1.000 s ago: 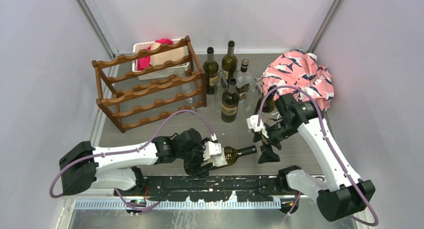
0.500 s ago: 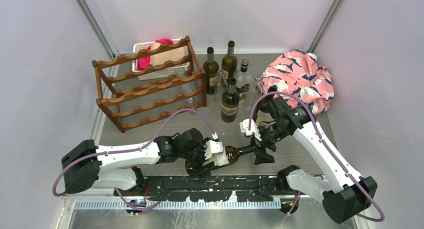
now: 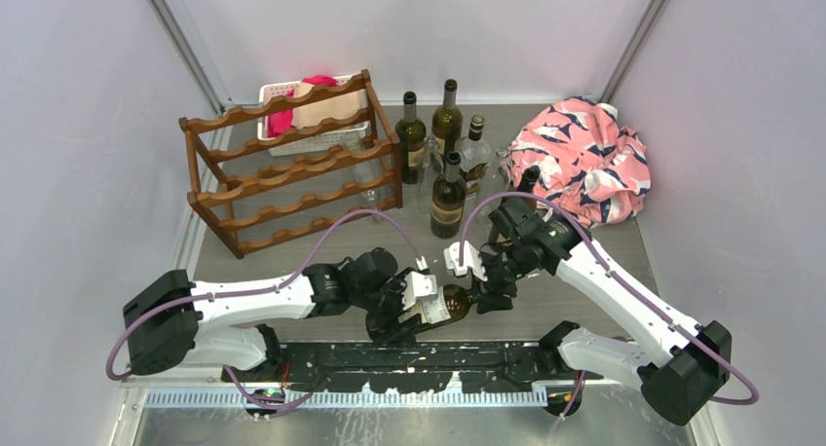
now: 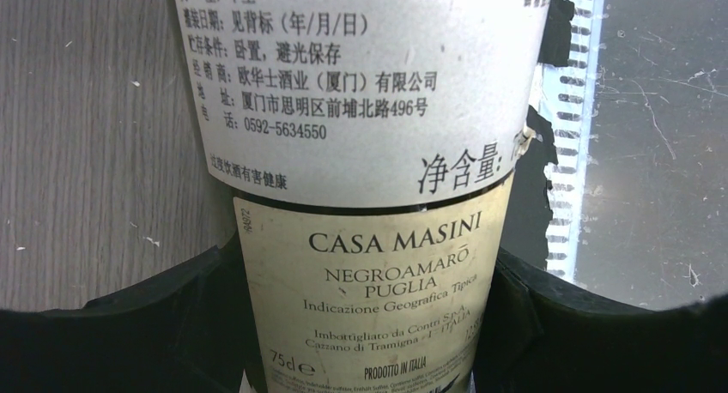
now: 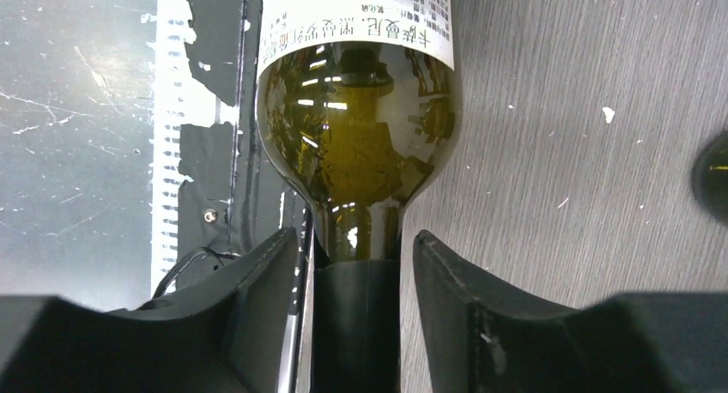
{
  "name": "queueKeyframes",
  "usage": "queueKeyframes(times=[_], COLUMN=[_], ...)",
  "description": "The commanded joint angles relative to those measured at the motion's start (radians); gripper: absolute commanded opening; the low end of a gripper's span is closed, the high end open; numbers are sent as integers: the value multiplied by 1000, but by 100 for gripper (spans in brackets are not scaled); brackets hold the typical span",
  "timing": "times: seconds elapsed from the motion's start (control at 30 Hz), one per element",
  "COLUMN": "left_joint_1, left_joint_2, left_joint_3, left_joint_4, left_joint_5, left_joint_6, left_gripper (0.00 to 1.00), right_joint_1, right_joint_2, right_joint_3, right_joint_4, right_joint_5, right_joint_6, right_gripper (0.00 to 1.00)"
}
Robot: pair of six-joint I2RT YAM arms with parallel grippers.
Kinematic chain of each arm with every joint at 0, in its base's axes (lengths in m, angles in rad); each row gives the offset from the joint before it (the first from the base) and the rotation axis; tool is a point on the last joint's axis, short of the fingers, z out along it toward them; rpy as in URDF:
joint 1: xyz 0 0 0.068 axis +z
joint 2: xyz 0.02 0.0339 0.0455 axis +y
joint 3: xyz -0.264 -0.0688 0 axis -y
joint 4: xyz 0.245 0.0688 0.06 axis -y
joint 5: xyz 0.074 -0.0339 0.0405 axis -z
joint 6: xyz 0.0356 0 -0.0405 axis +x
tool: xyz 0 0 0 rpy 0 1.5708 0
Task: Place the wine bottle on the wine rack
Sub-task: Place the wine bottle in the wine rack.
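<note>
The wine bottle (image 3: 445,305) lies on its side near the table's front edge, neck pointing right. My left gripper (image 3: 409,306) is shut on its labelled body (image 4: 369,153), a black finger (image 4: 137,324) pressed against each side. My right gripper (image 3: 484,292) straddles the dark capsule of the neck (image 5: 356,307). Its fingers (image 5: 257,299) stand close on both sides, with thin gaps still showing, so it is open. The wine rack (image 3: 292,164), dark reddish-brown with wavy rails, stands at the back left, with no bottle showing on it.
Several upright bottles (image 3: 448,198) stand in the back middle, one (image 3: 527,178) just behind my right arm. A pink patterned cloth (image 3: 584,154) is heaped at the back right. A white basket (image 3: 278,95) with cloths sits behind the rack. A black rail (image 3: 419,353) runs along the near edge.
My right gripper has moved left and down from beside the bottle's mouth onto its neck, and its fingers have narrowed around it. The left gripper kept its hold on the body.
</note>
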Motion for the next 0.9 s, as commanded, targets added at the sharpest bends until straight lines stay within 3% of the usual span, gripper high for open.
queueKeyframes(times=[0.0, 0.13, 0.27, 0.3, 0.33, 0.37, 0.47, 0.57, 0.67, 0.87], left_joint_1=[4, 5, 5, 4, 4, 5, 4, 5, 5, 6], left_joint_2=[-12, -15, -18, -18, -18, -20, -28, -61, -123, -292], left_joint_3=[76, 78, 77, 76, 75, 76, 73, 78, 74, 42], left_joint_4=[134, 124, 129, 131, 134, 132, 116, 83, 45, -21], left_joint_5=[60, 56, 51, 44, 37, 22, -53, -86, -100, -135], left_joint_6=[-8, -1, 0, -1, -2, -7, -73, -127, -174, -215], left_gripper=[0, 0, 0, 0, 1, 10, 55, 78, 86, 88], right_joint_1=[30, 40, 44, 44, 44, 45, 38, 21, -3, -30], right_joint_2=[-4, -7, -18, -18, -21, -24, -39, -44, -51, -52], right_joint_3=[-4, -14, -21, -18, -13, -12, -21, -41, -54, -57], right_joint_4=[70, 81, 85, 84, 84, 85, 80, 80, 82, 95], right_joint_5=[18, 28, 21, 18, 17, 14, -16, -67, -119, -168], right_joint_6=[31, 45, 78, 100, 123, 144, 164, 171, 173, 203], right_gripper=[53, 38, 6, 2, 1, 1, 1, 1, 1, 1])
